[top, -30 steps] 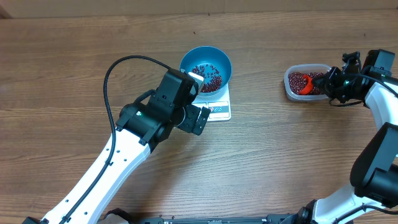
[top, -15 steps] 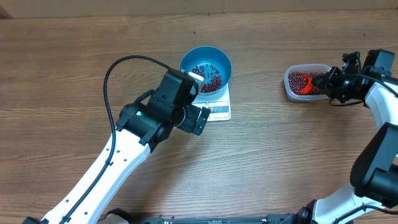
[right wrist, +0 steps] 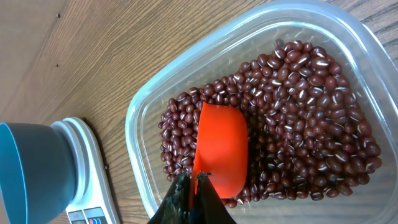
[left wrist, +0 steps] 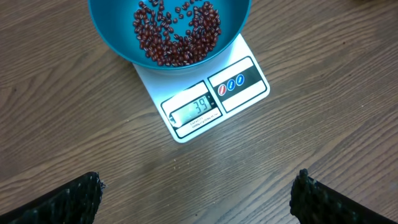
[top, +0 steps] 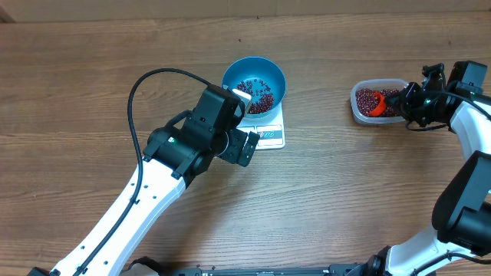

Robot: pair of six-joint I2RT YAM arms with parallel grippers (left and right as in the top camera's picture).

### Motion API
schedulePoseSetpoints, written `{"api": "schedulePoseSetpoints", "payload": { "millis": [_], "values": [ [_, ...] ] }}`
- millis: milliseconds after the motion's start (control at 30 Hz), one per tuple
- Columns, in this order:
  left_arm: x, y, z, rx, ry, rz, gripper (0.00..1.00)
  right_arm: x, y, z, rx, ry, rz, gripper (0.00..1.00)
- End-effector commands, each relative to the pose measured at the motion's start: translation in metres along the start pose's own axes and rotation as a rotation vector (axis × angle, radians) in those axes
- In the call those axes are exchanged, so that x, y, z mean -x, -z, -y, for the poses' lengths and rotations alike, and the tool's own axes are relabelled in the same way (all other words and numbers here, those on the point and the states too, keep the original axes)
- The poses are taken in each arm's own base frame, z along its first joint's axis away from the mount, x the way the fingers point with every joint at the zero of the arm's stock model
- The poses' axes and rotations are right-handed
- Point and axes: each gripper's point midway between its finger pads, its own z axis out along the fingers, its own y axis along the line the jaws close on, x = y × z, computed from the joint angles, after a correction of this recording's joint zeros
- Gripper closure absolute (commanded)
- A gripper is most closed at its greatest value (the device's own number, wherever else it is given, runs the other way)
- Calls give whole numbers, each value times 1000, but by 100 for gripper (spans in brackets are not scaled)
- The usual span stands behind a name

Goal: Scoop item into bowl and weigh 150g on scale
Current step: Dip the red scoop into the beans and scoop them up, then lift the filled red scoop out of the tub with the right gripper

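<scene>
While the blue bowl [top: 257,67] sits on the white scale [top: 272,136] with a layer of beans [left wrist: 177,34] inside, the scale's display edge faces the left fingers [left wrist: 68,202], spread wide over bare surface [left wrist: 298,124] just beside it. Well apart to the right, the right fingers [right wrist: 186,199] pinch the orange scoop [right wrist: 221,149] by its handle, its cup pointing away from them into the clear tub [right wrist: 140,124] of beans.
</scene>
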Motion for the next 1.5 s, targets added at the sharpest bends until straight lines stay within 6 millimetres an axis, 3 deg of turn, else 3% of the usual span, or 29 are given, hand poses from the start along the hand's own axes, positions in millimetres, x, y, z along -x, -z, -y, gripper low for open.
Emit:
{"api": "schedulePoseSetpoints", "payload": {
  "millis": [0, 333, 833, 1133, 1467],
  "values": [
    [3, 0, 2, -6, -24, 4, 0, -7, -7, -1, 25, -9, -26, 96],
    [3, 0, 2, -6, -24, 4, 0, -9, -6, -5, 57, -14, -36, 96],
    [3, 0, 2, -6, -24, 4, 0, 0, 14, 5, 148, -85, -7, 96],
    [3, 0, 2, -6, -24, 4, 0, -3, 16, -4, 208, -74, -20, 96],
    [3, 0, 2, -6, -24, 4, 1, 1, 29, 0, 268, -108, -7, 96]
  ]
}}
